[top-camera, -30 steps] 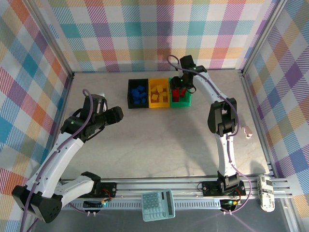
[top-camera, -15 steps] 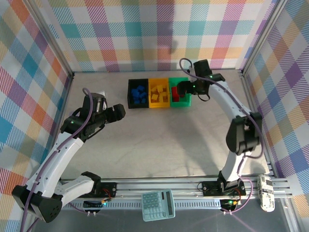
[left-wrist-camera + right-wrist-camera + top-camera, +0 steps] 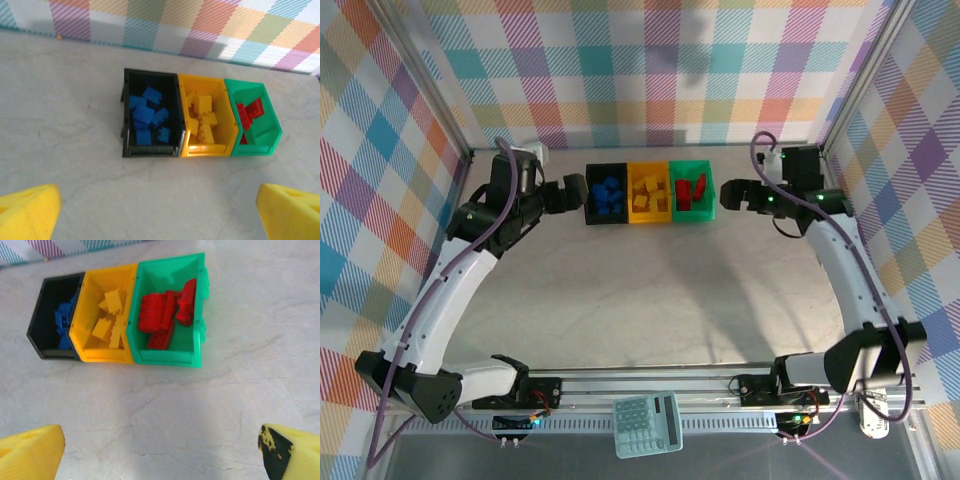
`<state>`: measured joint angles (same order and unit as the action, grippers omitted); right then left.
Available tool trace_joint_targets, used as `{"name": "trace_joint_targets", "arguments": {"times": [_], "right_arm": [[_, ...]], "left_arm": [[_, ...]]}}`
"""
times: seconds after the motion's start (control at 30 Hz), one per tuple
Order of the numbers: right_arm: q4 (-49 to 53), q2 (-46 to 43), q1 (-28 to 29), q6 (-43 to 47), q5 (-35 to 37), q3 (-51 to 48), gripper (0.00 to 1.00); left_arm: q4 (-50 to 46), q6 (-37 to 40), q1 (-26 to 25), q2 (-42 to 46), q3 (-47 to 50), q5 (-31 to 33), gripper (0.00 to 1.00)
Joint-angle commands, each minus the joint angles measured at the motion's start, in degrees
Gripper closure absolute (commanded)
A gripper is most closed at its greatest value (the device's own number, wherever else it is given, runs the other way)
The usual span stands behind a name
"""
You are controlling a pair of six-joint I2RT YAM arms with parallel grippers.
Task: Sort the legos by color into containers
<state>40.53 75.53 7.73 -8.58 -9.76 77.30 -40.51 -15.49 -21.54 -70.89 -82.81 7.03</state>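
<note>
Three joined containers stand at the back of the table. The black bin [image 3: 588,193] holds blue legos [image 3: 145,115], the yellow bin [image 3: 649,214] holds yellow legos [image 3: 205,120], and the green bin [image 3: 692,214] holds red legos [image 3: 160,315]. My left gripper [image 3: 574,194] hangs just left of the black bin, open and empty. My right gripper [image 3: 728,194] hangs just right of the green bin, also open and empty. In each wrist view the yellow fingertips [image 3: 27,210] [image 3: 292,452] stand wide apart over bare table, short of the bins.
A teal calculator [image 3: 647,423] lies on the near rail, and a white object [image 3: 870,398] sits at the near right corner. Plaid walls and an aluminium frame close in the grey table [image 3: 650,290], which stretches bare between the bins and the arm bases.
My right gripper has left the green bin and swung out to its right, opening. My left gripper has moved back toward the black bin's left side, opening too.
</note>
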Motion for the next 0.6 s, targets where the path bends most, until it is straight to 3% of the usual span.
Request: {"name": "trace_joint_targets", "arguments": {"times": [0.0,0.13,0.3,0.43,0.57], "right_arm": [[2.0,-3.2,-2.4,-0.8,-1.1,-1.4,0.01],[0.3,-6.3,-6.2,-2.2,-3.5,-4.8,0.01],[-3.4,-9.9,-7.5,-2.1,-1.0,-10.4,0.01],[-9.2,-11.8,-8.0,-0.1,0.4,-16.6,0.01],[-17.2,-12.7,-10.2,0.6,-0.9,-23.5,0.01]], "left_arm": [[-3.2,0.6,1.2,-1.4,-3.7,3.9,0.00],[-7.7,-1.9,6.1,-3.2,-5.0,5.3,0.00],[-2.2,-0.2,10.5,-1.0,5.7,9.5,0.00],[9.8,1.4,12.1,2.3,20.4,18.2,0.00],[25.6,3.5,14.7,3.7,32.8,18.5,0.00]]}}
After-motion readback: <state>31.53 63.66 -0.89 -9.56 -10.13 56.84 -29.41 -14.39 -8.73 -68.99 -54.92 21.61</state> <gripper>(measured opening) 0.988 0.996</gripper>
